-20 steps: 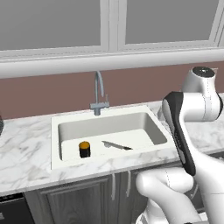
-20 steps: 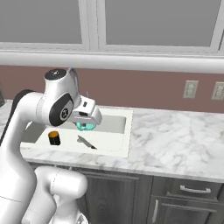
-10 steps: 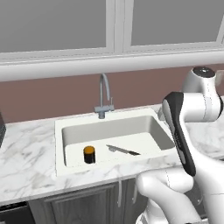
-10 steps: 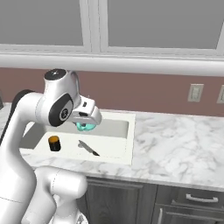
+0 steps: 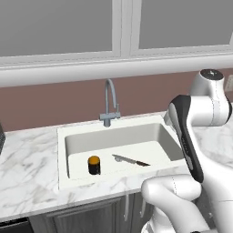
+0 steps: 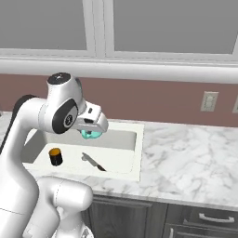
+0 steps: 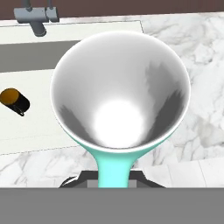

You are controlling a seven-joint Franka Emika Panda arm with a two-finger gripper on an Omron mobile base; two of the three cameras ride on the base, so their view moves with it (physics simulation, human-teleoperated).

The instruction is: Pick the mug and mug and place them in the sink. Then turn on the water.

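While the black mug (image 5: 94,164) is already standing in the sink (image 5: 73,133) beside a knife (image 5: 130,160), I am carrying the teal mug (image 7: 120,99), its handle clenched in the gripper (image 6: 91,131), above the basin's right end for release.

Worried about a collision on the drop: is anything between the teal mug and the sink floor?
No visible barrier. The teal mug hangs in the gripper above the sink; the black mug and knife occupy part of the floor.
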